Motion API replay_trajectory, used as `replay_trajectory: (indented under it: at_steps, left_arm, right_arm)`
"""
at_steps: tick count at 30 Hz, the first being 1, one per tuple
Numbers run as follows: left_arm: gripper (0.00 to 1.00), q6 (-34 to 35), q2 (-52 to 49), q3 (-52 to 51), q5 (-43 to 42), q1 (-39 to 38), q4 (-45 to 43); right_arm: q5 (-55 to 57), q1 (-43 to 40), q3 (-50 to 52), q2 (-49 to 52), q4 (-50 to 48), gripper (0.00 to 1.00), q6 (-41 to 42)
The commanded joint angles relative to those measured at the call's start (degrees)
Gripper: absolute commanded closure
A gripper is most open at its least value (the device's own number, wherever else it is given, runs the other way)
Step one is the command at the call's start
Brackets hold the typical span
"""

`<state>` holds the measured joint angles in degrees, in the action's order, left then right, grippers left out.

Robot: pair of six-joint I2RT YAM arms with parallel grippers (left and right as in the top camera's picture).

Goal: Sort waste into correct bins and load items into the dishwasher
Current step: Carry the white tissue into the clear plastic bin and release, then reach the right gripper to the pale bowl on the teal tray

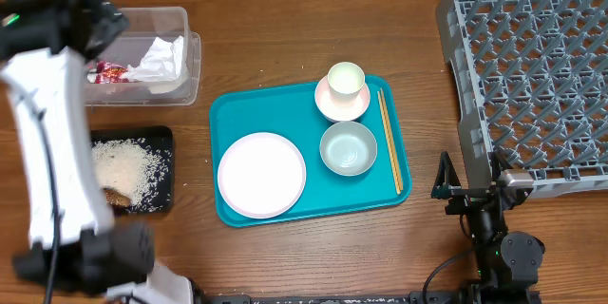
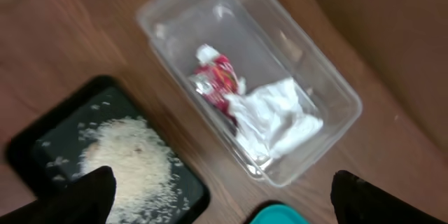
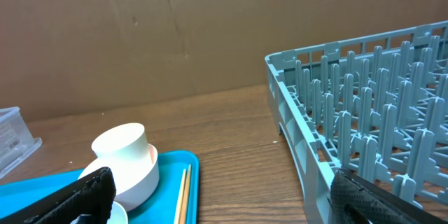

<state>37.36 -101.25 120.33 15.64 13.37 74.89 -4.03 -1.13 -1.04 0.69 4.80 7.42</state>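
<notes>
Clear tub [image 1: 194, 68]: 1 napkin [image 1: 163, 60], 1 wrapper [image 1: 109, 73]. Black tray [image 1: 163, 173]: 1 rice heap [image 1: 125, 166], 1 brown scrap [image 1: 116, 196]. Teal tray [image 1: 228, 114] on the bench [image 1: 285, 256]: 1 plate [image 1: 261, 174], 1 cup [image 1: 346, 80] on 1 saucer [image 1: 342, 104], 1 bowl [image 1: 348, 147], 1 pair of chopsticks [image 1: 389, 142]. 1 rack [image 1: 532, 66] at right. Left claw [image 2: 224, 189] released above the tub, empty. Right claw [image 3: 224, 196] released beside the rack, empty.

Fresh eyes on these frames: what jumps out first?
The teal tray mid-table draws the eye, carrying a white plate, a cup on a saucer, a bowl and chopsticks. A big grey dish rack fills the right side. Far left, a clear tub holds a red wrapper and napkin, next to a black tray of rice.
</notes>
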Motion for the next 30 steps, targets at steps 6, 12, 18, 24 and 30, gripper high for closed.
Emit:
replay_trajectory:
  at_steps: [6, 12, 18, 24, 30]
  left_arm:
    - [0.00, 1.40, 3.80, 0.59, 2.80, 10.71, 2.80]
    - [0.00, 1.40, 3.76, 0.59, 2.75, 11.74, 3.30]
    - [0.00, 1.40, 3.76, 0.59, 2.78, 11.74, 3.30]
    - [0.00, 1.40, 3.76, 0.59, 2.71, 11.74, 3.30]
    - [0.00, 1.40, 3.76, 0.59, 2.75, 11.74, 3.30]
  right_arm:
    - [0.50, -0.22, 0.57, -0.52, -0.17, 0.00, -0.37]
    - [0.48, -0.22, 0.57, -0.52, -0.22, 0.00, -0.37]
    - [-13.62, -0.17, 0.57, -0.52, -4.57, 0.00, 12.09]
    - [-46.23, -0.17, 0.57, -0.52, -16.63, 0.00, 59.36]
    - [-41.38, -0.17, 0.55, -0.52, -25.57, 0.00, 78.07]
